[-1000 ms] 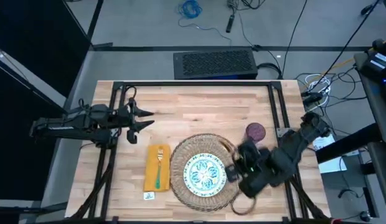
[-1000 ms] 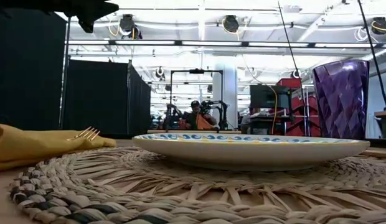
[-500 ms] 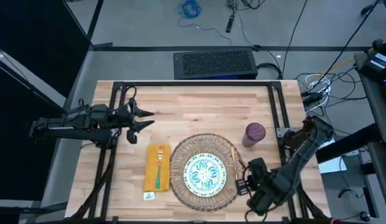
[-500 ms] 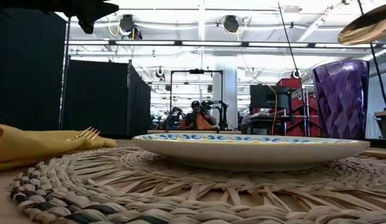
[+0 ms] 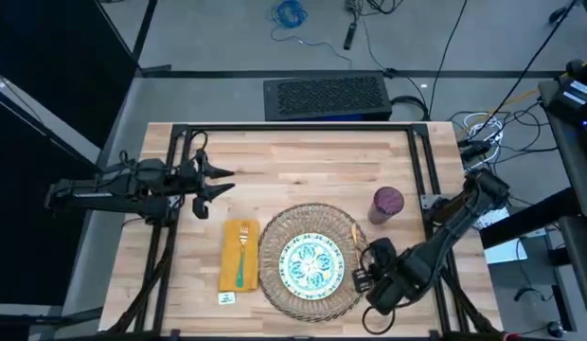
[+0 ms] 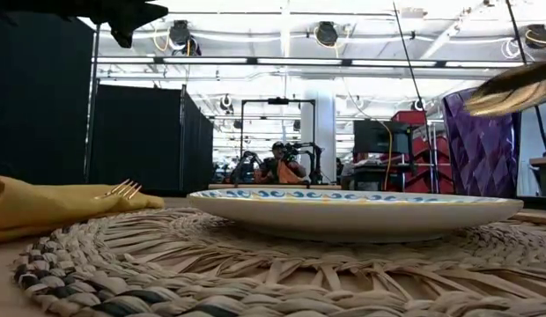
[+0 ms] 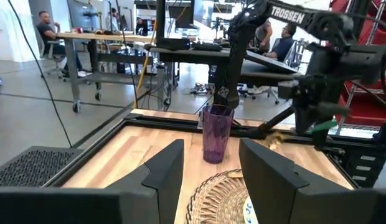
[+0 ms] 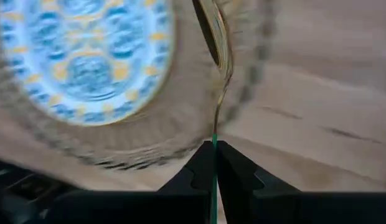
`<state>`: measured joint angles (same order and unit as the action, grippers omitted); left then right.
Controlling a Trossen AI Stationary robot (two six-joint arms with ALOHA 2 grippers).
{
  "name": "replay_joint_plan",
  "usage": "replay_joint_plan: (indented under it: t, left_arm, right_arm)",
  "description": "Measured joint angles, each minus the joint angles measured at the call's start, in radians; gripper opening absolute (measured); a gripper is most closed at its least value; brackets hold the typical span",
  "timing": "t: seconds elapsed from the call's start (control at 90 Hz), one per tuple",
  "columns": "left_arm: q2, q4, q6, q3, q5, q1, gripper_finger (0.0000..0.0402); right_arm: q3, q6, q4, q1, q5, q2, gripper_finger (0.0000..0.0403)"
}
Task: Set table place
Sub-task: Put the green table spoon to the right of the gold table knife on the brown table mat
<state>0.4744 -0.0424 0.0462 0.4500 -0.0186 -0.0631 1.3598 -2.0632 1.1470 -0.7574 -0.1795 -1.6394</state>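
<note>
Straw mat (image 5: 311, 261), round and coarsely woven, is lying toward the near edge of the light plank table (image 5: 293, 161) and carrying the small round plate (image 5: 313, 264), whose glazed face shows a blue-green pattern. At nine o'clock from the mat, the mustard-yellow napkin (image 5: 239, 255) is lying folded into a long rectangle, bearing a gold fork (image 5: 242, 257) with a green handle. At two o'clock from the mat, the faceted purple cup (image 5: 387, 204) is standing upright; whether anything is in it cannot be told. The right gripper (image 5: 359, 276) is hovering at the mat's three o'clock edge, its fingers pinched together on the green handle of a gold spoon (image 8: 219, 59), whose bowl is reaching out over the woven rim. The left gripper (image 5: 225, 184) is waiting well apart at ten o'clock, its fingers (image 7: 162, 171) standing apart.
</note>
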Motion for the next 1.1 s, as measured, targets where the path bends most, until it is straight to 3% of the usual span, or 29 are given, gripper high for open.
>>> replay_joint_plan:
  t: [0.133,0.467,1.1]
  left_arm:
    - [0.000,0.000,0.000,0.000,0.000,0.000,0.0141]
    - [0.000,0.007,0.001,0.000,0.000,0.000,0.0141]
    - [0.000,0.034,0.001,0.000,0.000,0.000,0.0141]
  right_arm:
    - [-0.161,-0.014,-0.150,0.000,0.000,0.078,0.0000]
    - [-0.481,-0.091,-0.319,0.017,0.010,0.281,0.0000]
    - [-0.628,-0.090,-0.344,0.140,0.023,0.277,0.0000]
